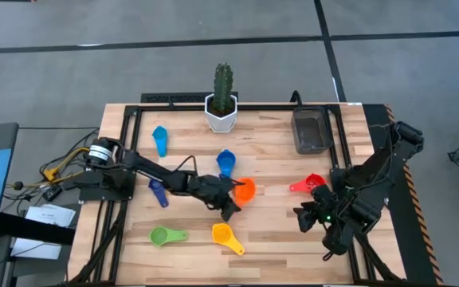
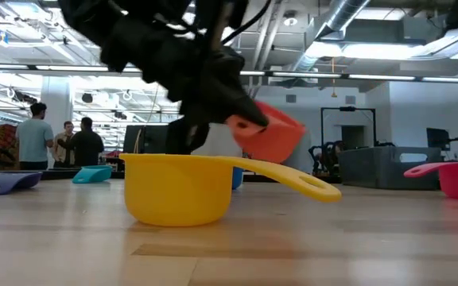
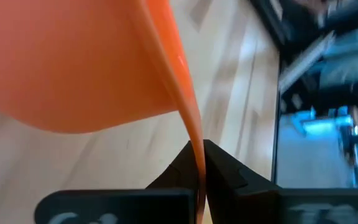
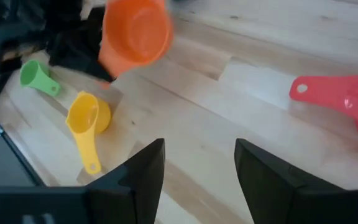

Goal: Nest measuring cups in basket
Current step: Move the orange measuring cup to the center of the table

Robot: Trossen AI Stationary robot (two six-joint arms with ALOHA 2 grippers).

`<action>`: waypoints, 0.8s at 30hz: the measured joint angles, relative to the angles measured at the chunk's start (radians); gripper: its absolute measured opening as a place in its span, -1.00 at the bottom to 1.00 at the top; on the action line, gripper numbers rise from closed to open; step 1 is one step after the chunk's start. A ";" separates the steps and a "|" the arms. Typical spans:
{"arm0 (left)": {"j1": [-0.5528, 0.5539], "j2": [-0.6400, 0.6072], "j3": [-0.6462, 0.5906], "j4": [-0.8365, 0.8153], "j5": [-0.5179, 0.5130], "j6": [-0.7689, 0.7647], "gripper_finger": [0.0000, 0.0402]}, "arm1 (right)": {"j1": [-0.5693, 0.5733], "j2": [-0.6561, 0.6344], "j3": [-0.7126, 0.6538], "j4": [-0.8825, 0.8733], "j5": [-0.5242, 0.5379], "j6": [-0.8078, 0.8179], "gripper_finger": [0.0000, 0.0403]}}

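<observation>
1. Nearest the table's front edge, the yellow cup and green cup lie flat on the wood, untouched.
2. Just beyond them, the left gripper is clamped tight on the handle of the orange cup, holding it clear of the table with the bowl pointing toward the right arm.
3. Alongside, the right gripper hovers empty, fingers parted, beside the red cup.
4. Farthest back, the basket sits at the right rear corner, apparently empty; it lies up and right of the orange cup, and the right arm looks nearer to it.
</observation>
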 joint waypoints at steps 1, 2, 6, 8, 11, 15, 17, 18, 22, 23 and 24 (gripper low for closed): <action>-0.004 0.000 -0.015 -0.002 0.013 0.001 -1.00 | -0.006 0.000 0.000 0.005 0.000 -0.012 0.08; -0.007 0.001 -0.030 -0.006 0.029 0.004 -1.00 | -0.010 -0.002 0.000 0.010 -0.001 -0.022 0.08; -0.008 0.001 -0.068 0.020 0.081 0.007 -1.00 | -0.028 -0.003 0.000 0.019 -0.023 -0.062 0.07; -0.008 0.001 -0.094 0.008 0.079 0.002 -1.00 | -0.032 -0.003 0.000 0.023 -0.027 -0.064 0.07; -0.006 0.001 -0.119 0.048 0.080 -0.008 -1.00 | -0.030 -0.003 0.000 0.040 -0.027 -0.066 0.07; 0.006 0.001 -0.140 0.082 0.100 -0.010 -1.00 | -0.029 -0.003 0.000 0.046 -0.028 -0.068 0.07; 0.013 0.001 -0.142 0.081 0.118 -0.011 -1.00 | -0.029 -0.003 0.000 0.048 -0.028 -0.068 0.06; 0.015 0.001 -0.142 0.082 0.124 -0.014 -1.00 | -0.029 -0.003 0.000 0.048 -0.028 -0.068 0.06; 0.025 0.001 -0.142 0.083 0.134 -0.040 -1.00 | -0.029 -0.003 0.000 0.053 -0.029 -0.070 0.06; 0.027 0.001 -0.142 0.082 0.139 -0.043 -0.98 | -0.029 -0.003 0.000 0.054 -0.029 -0.071 0.06; 0.028 0.001 -0.142 0.080 0.143 -0.052 -0.96 | -0.029 -0.003 0.000 0.055 -0.029 -0.071 0.07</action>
